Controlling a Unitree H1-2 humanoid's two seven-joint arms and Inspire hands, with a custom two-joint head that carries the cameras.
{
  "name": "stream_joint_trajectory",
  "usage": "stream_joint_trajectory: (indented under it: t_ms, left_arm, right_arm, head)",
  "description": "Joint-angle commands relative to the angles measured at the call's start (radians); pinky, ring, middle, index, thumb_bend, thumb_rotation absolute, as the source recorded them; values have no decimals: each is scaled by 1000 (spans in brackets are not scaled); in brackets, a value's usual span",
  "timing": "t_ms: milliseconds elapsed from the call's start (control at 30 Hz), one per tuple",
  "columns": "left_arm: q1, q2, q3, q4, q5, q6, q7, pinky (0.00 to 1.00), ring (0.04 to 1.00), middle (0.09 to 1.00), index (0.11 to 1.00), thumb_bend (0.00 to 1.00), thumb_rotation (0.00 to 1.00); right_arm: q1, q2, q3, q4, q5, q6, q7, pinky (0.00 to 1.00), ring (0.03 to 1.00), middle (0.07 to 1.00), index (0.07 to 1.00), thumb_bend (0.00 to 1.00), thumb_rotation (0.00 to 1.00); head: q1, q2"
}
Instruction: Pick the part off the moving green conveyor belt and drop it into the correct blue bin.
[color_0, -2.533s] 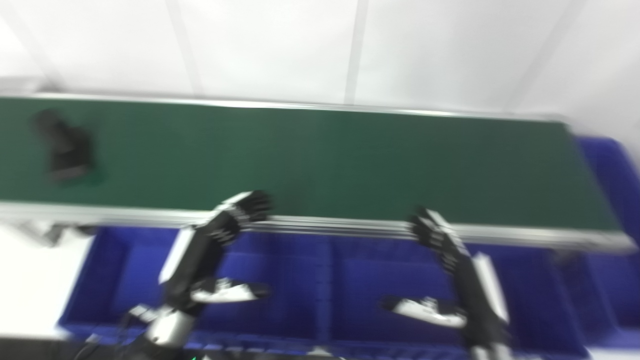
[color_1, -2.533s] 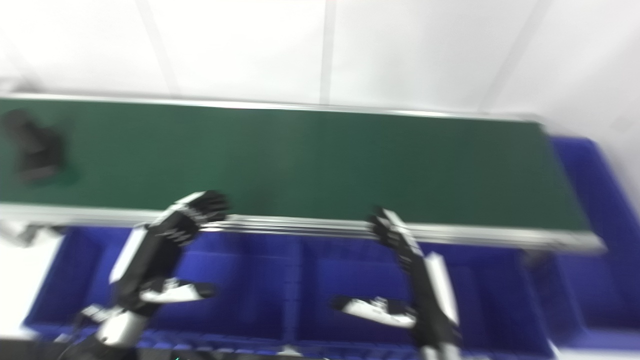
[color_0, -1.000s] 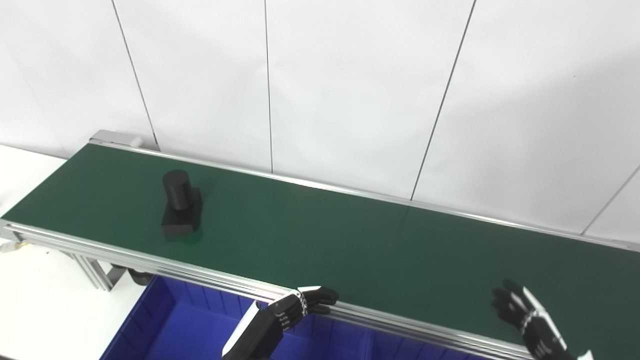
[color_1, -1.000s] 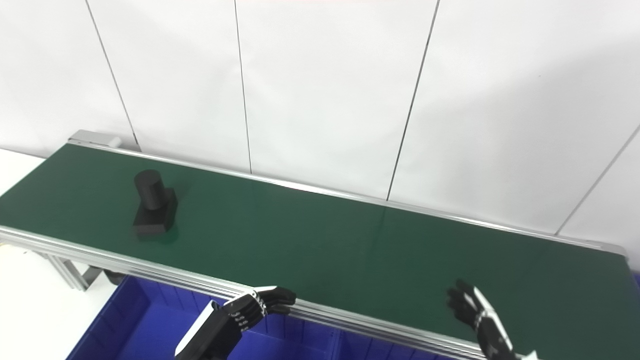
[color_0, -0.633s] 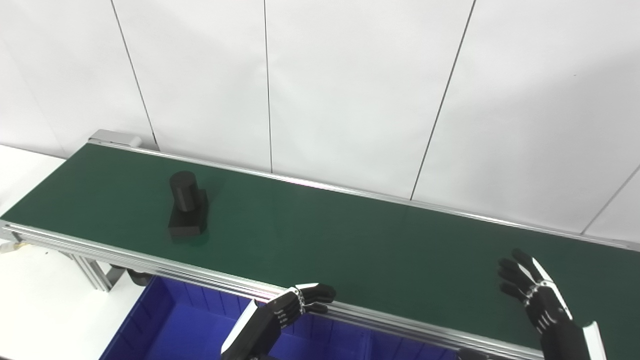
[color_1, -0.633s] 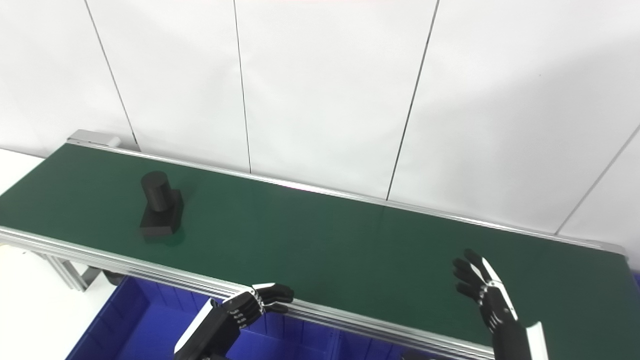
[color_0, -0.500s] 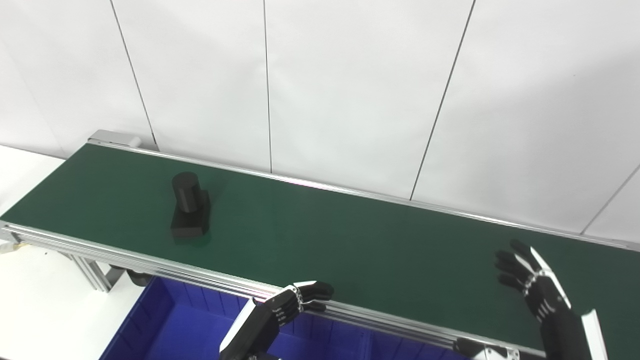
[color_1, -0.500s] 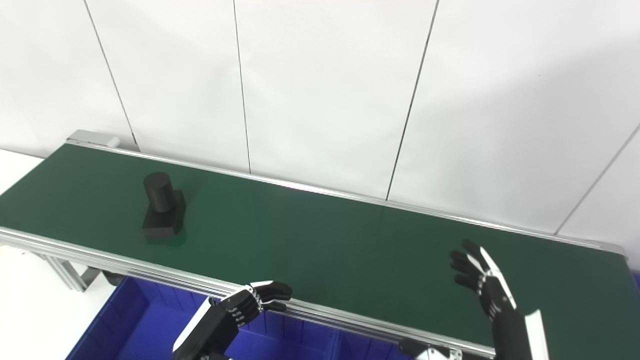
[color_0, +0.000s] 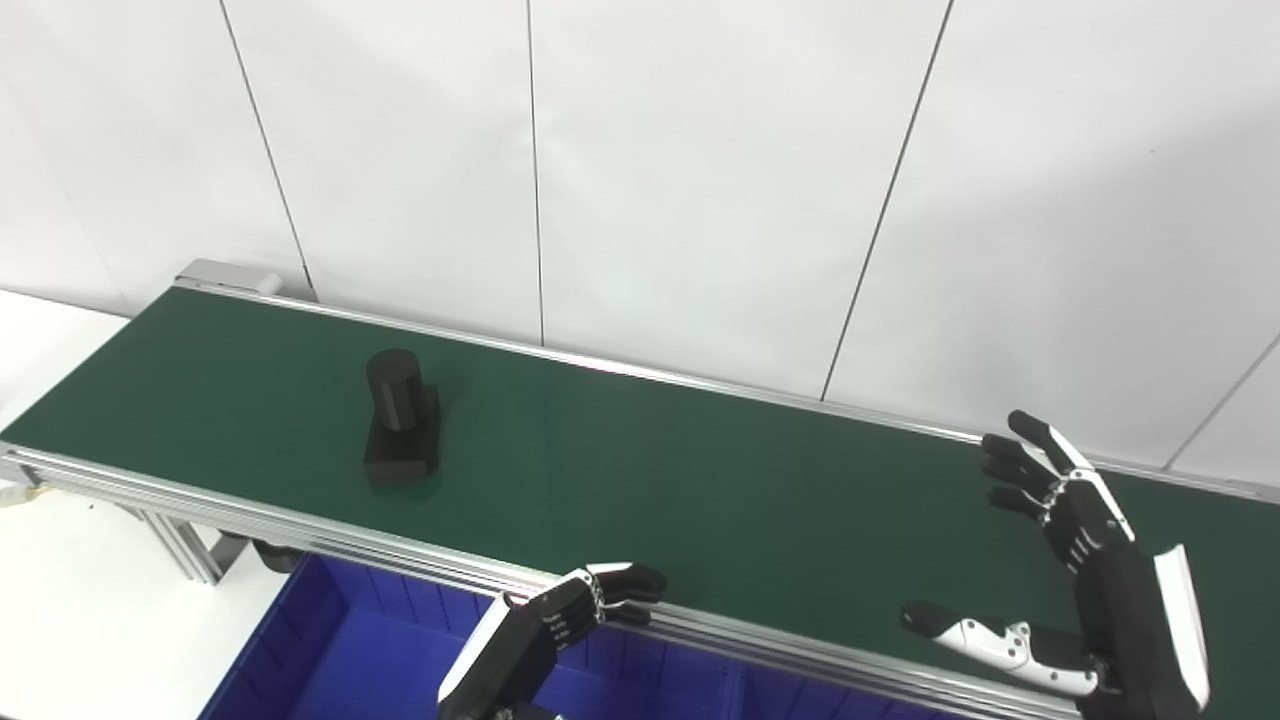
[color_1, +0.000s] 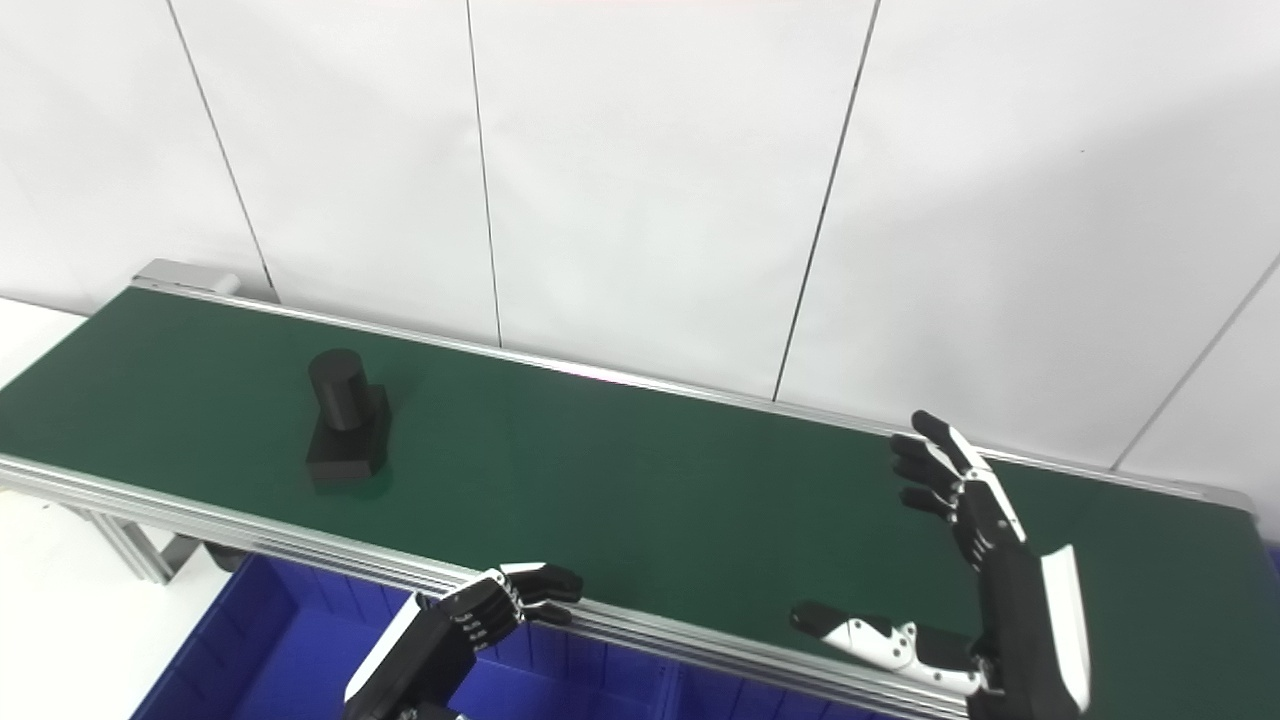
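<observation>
A black part, a cylinder standing on a square block, rides on the green conveyor belt toward its left end. My right hand is raised over the belt's right side, open, fingers spread and thumb stretched out to the left, holding nothing. My left hand hangs at the belt's near metal rail, fingers curled over the edge; nothing shows in it. Both hands are well to the right of the part.
A blue bin sits below the belt's near rail at the bottom left, with a divider to another bin on its right. White wall panels stand behind the belt. The belt's metal leg is at the left.
The head camera has tilted up since the first frames. The part has travelled rightward along the belt. My right hand has risen and spread open above the belt; the left hand has stayed put.
</observation>
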Motion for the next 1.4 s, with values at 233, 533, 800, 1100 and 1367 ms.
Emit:
stream_joint_trajectory:
  t_ms: [233, 533, 800, 1100, 1367]
  left_arm:
    - [-5, -4, -2, -22, 13, -40, 8, 726, 781, 786, 761, 984, 238]
    - [-4, -7, -5, -19, 4, -41, 2, 732, 786, 788, 763, 986, 245]
    - [-6, -8, -5, -21, 17, -41, 6, 724, 781, 785, 760, 987, 255]
    - [-10, -8, 2, -22, 47, -42, 20, 713, 772, 780, 756, 991, 281]
    - [-4, -3, -3, -28, 57, -41, 39, 705, 782, 789, 763, 995, 296]
  right_arm:
    - [-73, 21, 4, -39, -23, 77, -6, 764, 801, 820, 873, 952, 258]
    - [-117, 9, 5, 9, -15, 69, 2, 772, 806, 827, 878, 949, 272]
    - [-177, -8, 10, 70, -15, 54, 7, 768, 814, 831, 883, 947, 291]
    - [-230, -8, 32, 153, -25, 53, 17, 773, 821, 840, 891, 939, 286]
    - [-287, -12, 65, 212, -64, 66, 26, 803, 833, 851, 899, 953, 302]
  head:
    - [-9, 4]
    - [-8, 3]
    - [-11, 6]
    - [-31, 12]
    - [-53, 13]
